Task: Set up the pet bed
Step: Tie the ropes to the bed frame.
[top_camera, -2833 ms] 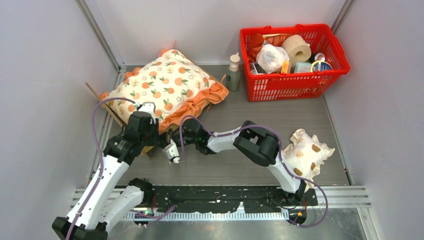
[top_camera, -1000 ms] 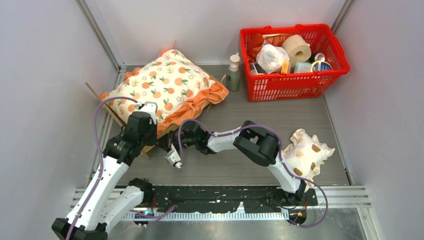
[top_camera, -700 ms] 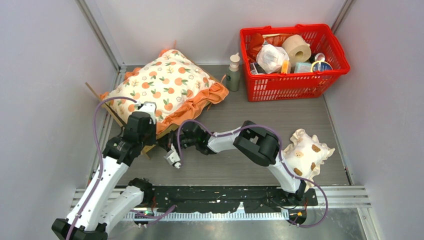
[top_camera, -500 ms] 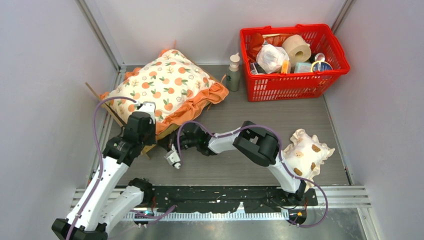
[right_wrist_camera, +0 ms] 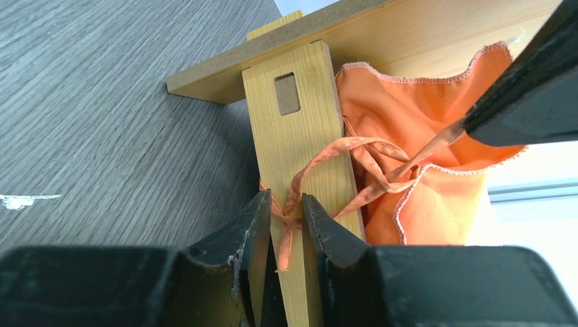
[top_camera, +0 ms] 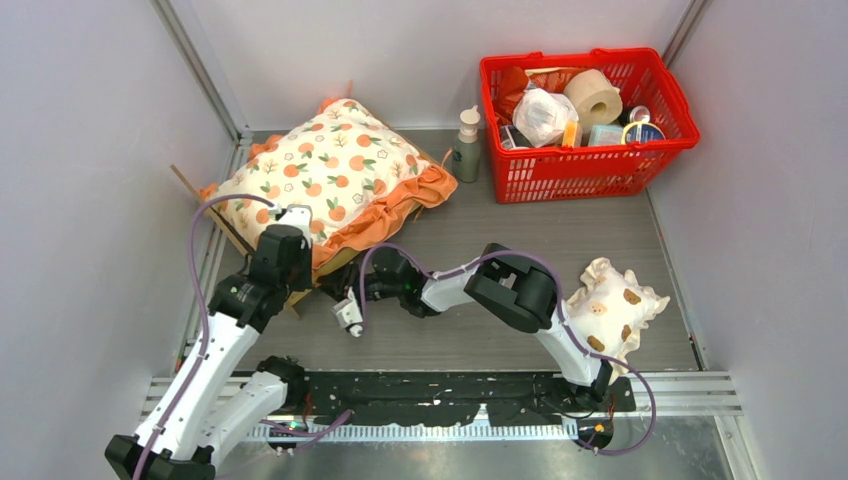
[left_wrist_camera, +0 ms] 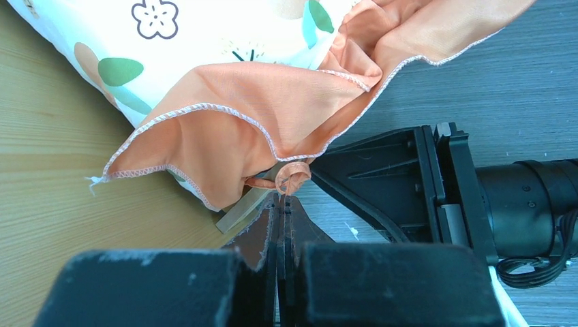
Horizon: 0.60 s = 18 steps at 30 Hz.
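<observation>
The pet bed is mostly hidden under the cream orange-print cushion [top_camera: 335, 170]. A thin wooden edge [top_camera: 210, 206] shows at the cushion's left. Its light-wood panel [left_wrist_camera: 54, 170] and corner post [right_wrist_camera: 300, 129] show in the wrist views. An orange ribbon [right_wrist_camera: 320, 160] from the cushion's ruffle is looped round the post. My left gripper [top_camera: 303, 288] [left_wrist_camera: 284, 204] is shut on one ribbon end at the cushion's near corner. My right gripper [top_camera: 335, 293] [right_wrist_camera: 285, 204] is opening around the ribbon's knot against the post, its tail hanging between the fingers.
A small cream frilled pillow [top_camera: 605, 305] with brown spots lies at the near right, beside the right arm. A red basket [top_camera: 570, 172] with several items stands at the back right. A pump bottle [top_camera: 466, 145] stands left of the basket.
The right arm's wrist has shifted slightly toward the near right. The left arm and the cushion have hardly moved.
</observation>
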{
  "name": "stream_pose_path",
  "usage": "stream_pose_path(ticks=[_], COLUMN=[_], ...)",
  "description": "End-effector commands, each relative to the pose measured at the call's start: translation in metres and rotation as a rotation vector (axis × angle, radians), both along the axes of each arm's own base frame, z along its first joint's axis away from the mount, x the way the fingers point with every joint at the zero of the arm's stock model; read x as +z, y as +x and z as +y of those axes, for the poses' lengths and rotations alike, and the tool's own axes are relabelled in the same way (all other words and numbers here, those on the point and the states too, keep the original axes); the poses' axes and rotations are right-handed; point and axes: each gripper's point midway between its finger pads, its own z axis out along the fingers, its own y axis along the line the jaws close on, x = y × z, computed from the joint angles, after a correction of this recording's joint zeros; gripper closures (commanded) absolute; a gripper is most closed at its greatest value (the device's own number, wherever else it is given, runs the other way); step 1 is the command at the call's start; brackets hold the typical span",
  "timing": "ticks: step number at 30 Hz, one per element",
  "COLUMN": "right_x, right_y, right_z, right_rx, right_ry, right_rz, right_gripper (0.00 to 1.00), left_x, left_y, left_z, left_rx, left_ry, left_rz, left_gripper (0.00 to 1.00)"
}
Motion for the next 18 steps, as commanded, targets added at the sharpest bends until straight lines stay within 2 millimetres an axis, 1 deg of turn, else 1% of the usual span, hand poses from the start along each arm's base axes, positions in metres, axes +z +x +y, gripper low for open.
stream_pose_path(ticks=[1,2,5,11,17,18], right_x=[0.063,0.066,0.065,0.071,0.074,0.071], right_y=[0.002,0.002,-0.003,-0.009,-0.010,-0.007], right_z=[-0.002,-0.003,-0.005,-0.007,-0.012,-0.014], right_rx=[-0.019,-0.017,0.000,0.014,-0.007,-0.028], right_ry=[0.157,0.165,0.166,0.200,0.225,0.225], right_rz=[-0.043,-0.045,-0.030,-0.005,0.027,0.044], right_gripper=[0.70,0.70,0.69,0.62,0.62,0.62], left_x=[0.005,0.004,0.003,0.003,0.004,0.005], left_y=[0.009,0.010,0.011,0.011,0.012,0.012], left_z=[0.000,0.000,0.000,0.002,0.003,0.003], left_rx=[0.014,0.015,0.015,0.017,0.022,0.022], left_ry=[-0.004,-0.003,0.001,0.011,0.018,0.018], left_rz=[-0.040,-0.039,-0.035,-0.035,-0.039,-0.039], left_gripper=[1.00,1.00,1.00,1.00,1.00,1.00])
